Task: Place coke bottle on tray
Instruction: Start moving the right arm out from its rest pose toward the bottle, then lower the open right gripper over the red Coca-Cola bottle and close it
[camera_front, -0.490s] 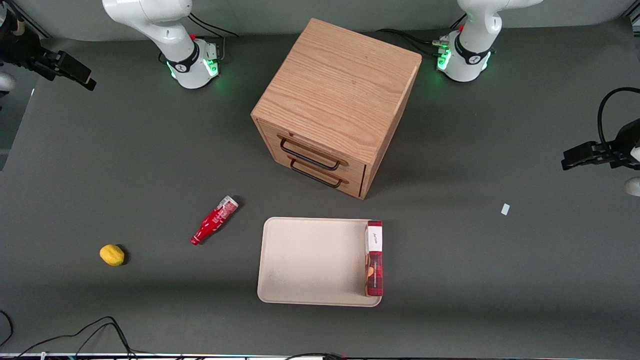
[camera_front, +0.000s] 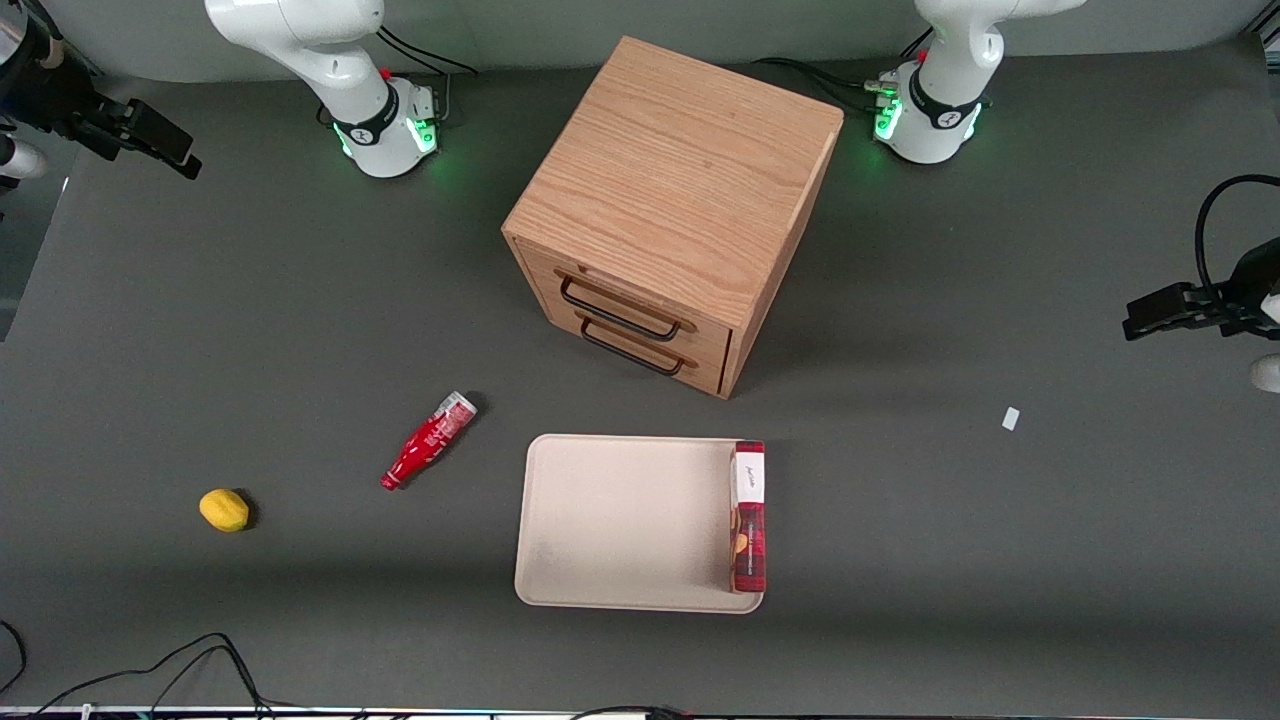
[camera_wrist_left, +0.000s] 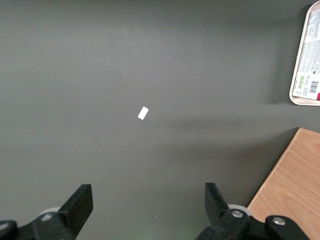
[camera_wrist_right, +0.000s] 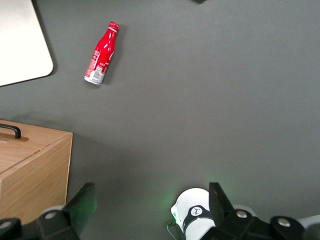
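The coke bottle is lying on its side on the dark grey bench, with its red cap pointing toward the front camera and its silvery base pointing toward the wooden drawer cabinet. It is resting just beside the tray, apart from the rim and not touching it. The tray is sitting flat on the bench in front of the cabinet's two drawers, nearer the front camera than the cabinet. A red plaid box is standing on the tray along the edge that faces the parked arm's end of the bench. A small yellow lemon is lying on the bench toward the working arm's end, well apart from the bottle.

The gripper is hovering high above the bench near the working arm's base, well apart from the bottle, with nothing between its fingers. The fingers are standing spread wide. A corner of the tray and a corner of the cabinet are showing below it.
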